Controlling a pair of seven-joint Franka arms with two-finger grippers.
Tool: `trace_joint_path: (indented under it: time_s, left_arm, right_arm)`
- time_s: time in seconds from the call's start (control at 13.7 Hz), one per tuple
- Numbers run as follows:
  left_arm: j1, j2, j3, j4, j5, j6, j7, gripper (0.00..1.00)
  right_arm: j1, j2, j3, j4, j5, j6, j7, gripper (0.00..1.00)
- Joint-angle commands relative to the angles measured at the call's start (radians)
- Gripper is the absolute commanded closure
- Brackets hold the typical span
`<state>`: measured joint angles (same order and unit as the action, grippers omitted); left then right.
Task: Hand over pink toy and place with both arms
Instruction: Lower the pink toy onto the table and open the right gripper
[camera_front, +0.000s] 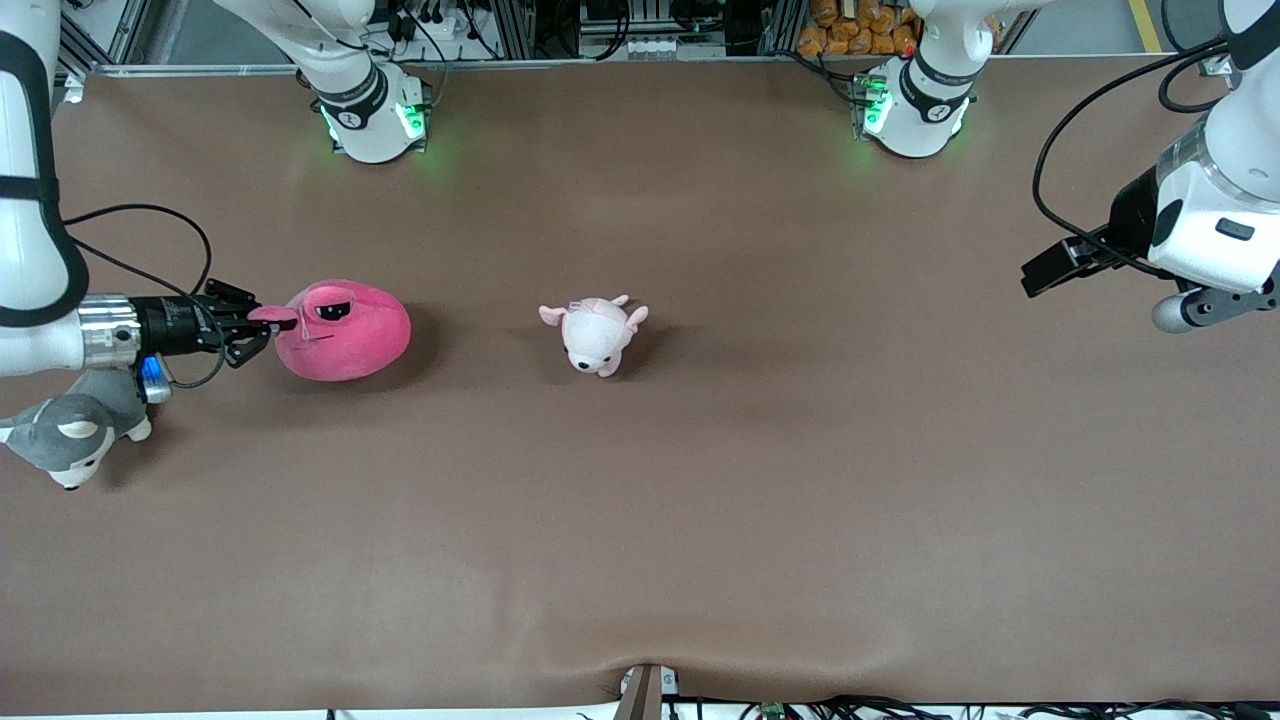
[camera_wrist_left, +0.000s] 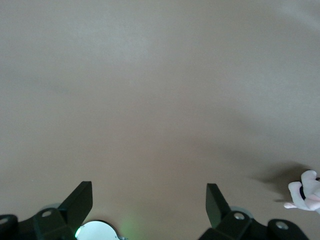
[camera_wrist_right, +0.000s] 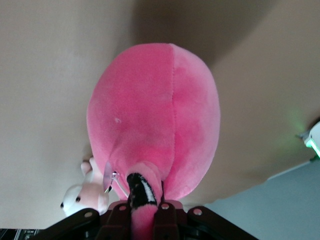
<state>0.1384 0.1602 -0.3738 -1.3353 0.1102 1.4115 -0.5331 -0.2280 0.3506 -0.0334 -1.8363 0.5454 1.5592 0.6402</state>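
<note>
The right tool (camera_front: 262, 327) pinches the pink toy (camera_front: 345, 332) by an eye bump; the left tool (camera_wrist_left: 149, 206), spread, waits over bare table (camera_front: 700, 520). Letting go of the pink toy comes next.

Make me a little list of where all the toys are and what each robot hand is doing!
pink toy: toward the right arm's end of the table, pinched by one eye bump
right gripper: shut on the pink toy
left gripper: open, holding nothing, waiting above bare table
pale pink-and-white plush: lying mid-table, untouched
grey husky plush: under the right arm, nearer the front camera than the pink toy
</note>
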Motion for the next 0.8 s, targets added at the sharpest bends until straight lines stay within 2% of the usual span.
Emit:
trace_joint_path:
  time_s: [0.0,0.29,0.37,0.44,0.51,0.58,0.73]
  left_arm:
    - [0.000,-0.011,-0.004,-0.002,0.019,-0.013,0.021,0.00]
    - [-0.002,-0.011,-0.004,-0.004,0.014,-0.013,0.022,0.00]
    - [0.000,-0.011,-0.004,-0.002,0.014,-0.013,0.024,0.00]
    - [0.001,-0.011,-0.004,-0.002,0.011,-0.011,0.025,0.00]
    - [0.007,-0.010,-0.004,-0.004,0.011,-0.009,0.033,0.00]
    - [0.007,-0.010,-0.004,-0.008,0.011,-0.008,0.041,0.00]
    - [0.010,-0.014,-0.004,-0.015,0.003,-0.009,0.045,0.00]
  right_arm:
    - [-0.053,0.066,0.020,-0.008,-0.009,0.037,-0.080,1.00]
    - [-0.054,0.107,0.018,-0.011,-0.010,0.076,-0.085,1.00]
    - [-0.054,0.107,0.020,-0.011,-0.010,0.074,-0.086,0.84]
    - [-0.054,0.107,0.020,-0.011,-0.013,0.070,-0.092,0.40]
    - [-0.048,0.104,0.020,-0.009,-0.031,0.068,-0.100,0.13]
    - [-0.044,0.100,0.020,-0.005,-0.056,0.064,-0.100,0.00]
    - [-0.047,0.088,0.021,0.017,-0.102,0.053,-0.103,0.00]
